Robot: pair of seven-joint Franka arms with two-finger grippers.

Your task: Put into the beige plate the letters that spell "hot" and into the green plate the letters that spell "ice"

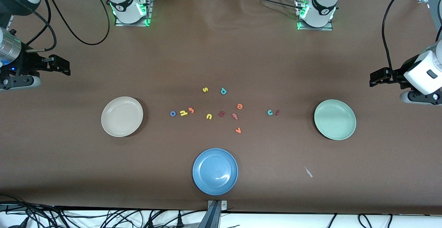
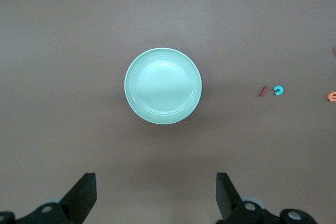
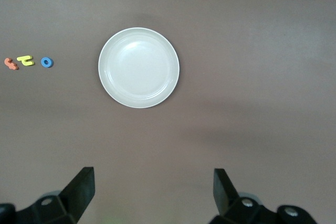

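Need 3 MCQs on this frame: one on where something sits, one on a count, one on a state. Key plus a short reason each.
1. Where is the blue "o"?
A. In the blue plate
B. On the table, at the letter cluster's end toward the beige plate
C. Beside the green plate

2. How many plates are on the table?
A. Two
B. Three
C. Four

3. What state are the left hand and right hand in?
A. Both open, holding nothing
B. Left shut on a letter
C. Right shut on a plate

Answers:
1. B: it lies on the table next to the yellow "h", closest of the letters to the beige plate.
2. B: beige plate, green plate and blue plate.
3. A: both wrist views show fingers spread apart with nothing between them.
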